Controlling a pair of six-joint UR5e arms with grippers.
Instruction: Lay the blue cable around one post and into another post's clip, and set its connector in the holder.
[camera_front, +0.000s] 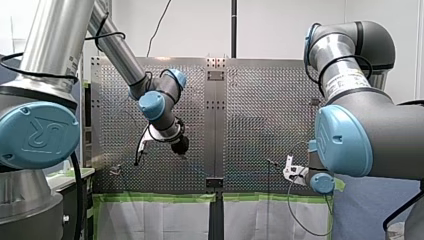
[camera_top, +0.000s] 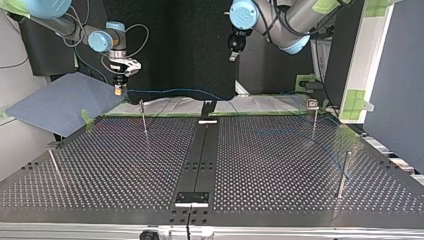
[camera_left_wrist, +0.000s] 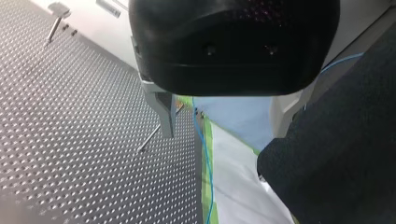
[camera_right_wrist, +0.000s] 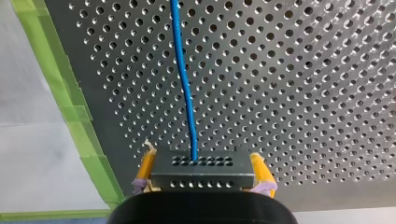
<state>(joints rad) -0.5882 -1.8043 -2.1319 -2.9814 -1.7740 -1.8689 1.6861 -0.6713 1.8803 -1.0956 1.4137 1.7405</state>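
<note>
Pinching the connector (camera_right_wrist: 201, 173), my right gripper (camera_right_wrist: 201, 159) hides its base.

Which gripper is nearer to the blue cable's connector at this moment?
Right. My right gripper is shut on the connector, its yellow pads at either side. My left gripper hangs well apart from it, in the air over the table.

Four posts (camera_top: 144, 120) (camera_top: 314, 120) (camera_top: 343, 172) (camera_top: 55, 165) on one perforated table (camera_top: 275, 165), one blue cable (camera_right_wrist: 184, 79), one connector (camera_right_wrist: 201, 170), two arms (camera_front: 120, 50) (camera_front: 350, 65), one blue sheet (camera_top: 60, 102) at the top view's upper left
</note>
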